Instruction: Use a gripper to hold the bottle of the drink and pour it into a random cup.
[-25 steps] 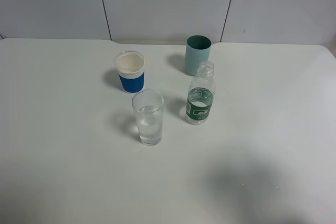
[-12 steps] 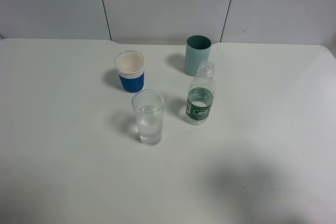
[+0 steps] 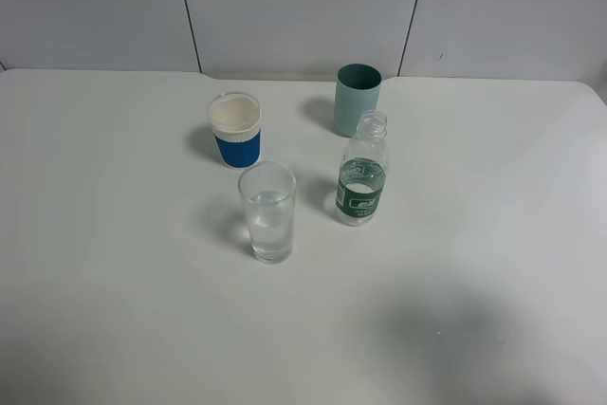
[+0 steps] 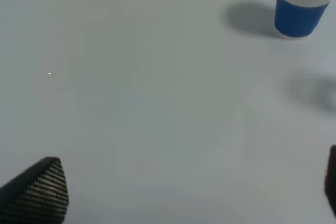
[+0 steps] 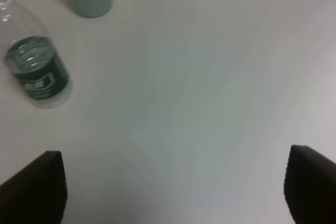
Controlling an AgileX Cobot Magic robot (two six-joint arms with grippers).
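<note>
Bottle upright on the table, untouched.
Bottle of the drink (image 3: 362, 173) standing on white table (image 3: 493, 196) just right of the cup (image 3: 268, 211), in front of teal cup (image 3: 357, 99); blue-sleeved paper cup (image 3: 234, 129) behind the glass. Right gripper (image 5: 173, 190) spread wide over bare tabletop, empty; left gripper (image 4: 194, 192) likewise parted, grasping nothing.

White table (image 3: 114, 234), grey panelled wall (image 3: 294, 7)

The bottle of the drink (image 3: 362, 175) carries a dark green label with white print too small to read.
</note>
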